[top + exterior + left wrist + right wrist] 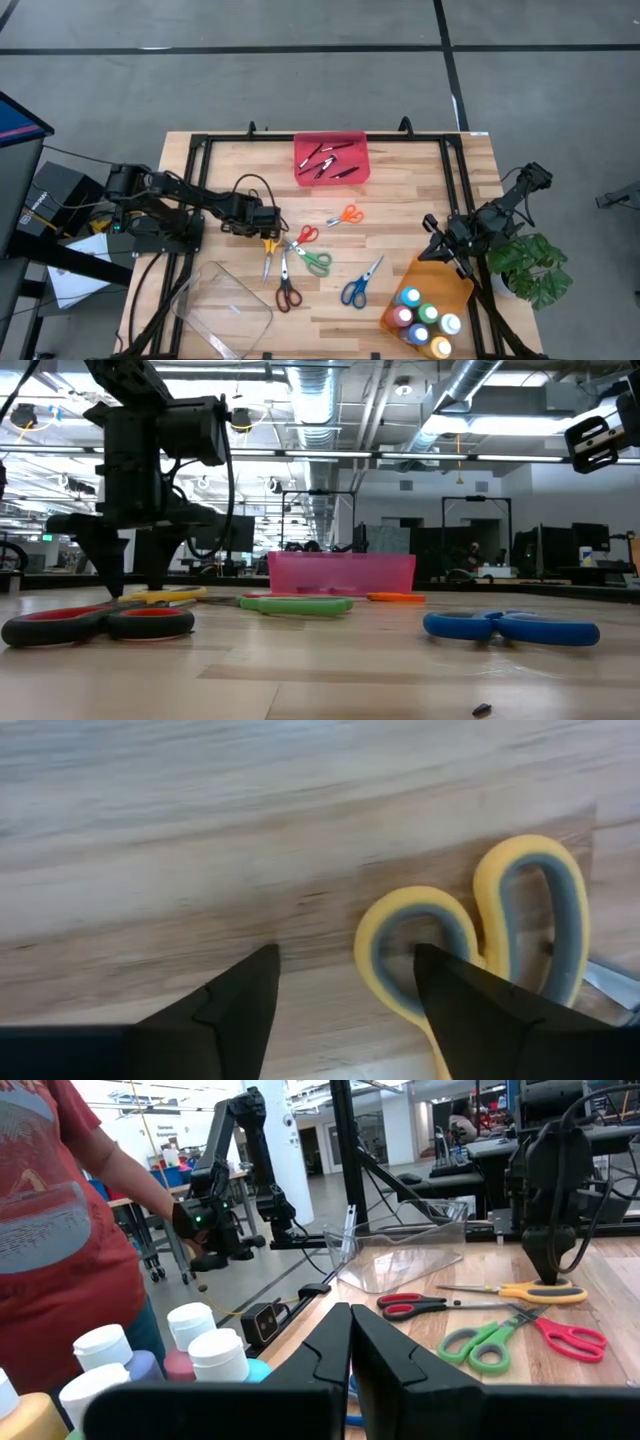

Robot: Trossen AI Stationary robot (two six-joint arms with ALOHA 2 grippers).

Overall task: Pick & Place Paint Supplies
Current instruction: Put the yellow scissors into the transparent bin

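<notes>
Wooden table [400, 225]: yellow scissors [480, 935] apparently touching open left tool [345, 990].

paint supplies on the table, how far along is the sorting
Looks done: brushes lie in the red tray, bottles fill the orange tray. In hand: the open left gripper is down at the yellow scissors. Left: all six scissors; clear tray holds nothing. Right gripper waits shut.

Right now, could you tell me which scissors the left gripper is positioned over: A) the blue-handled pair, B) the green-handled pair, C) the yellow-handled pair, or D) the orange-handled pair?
C: the left gripper is open over the yellow-handled scissors, with one finger over a handle loop in the left wrist view.
</notes>
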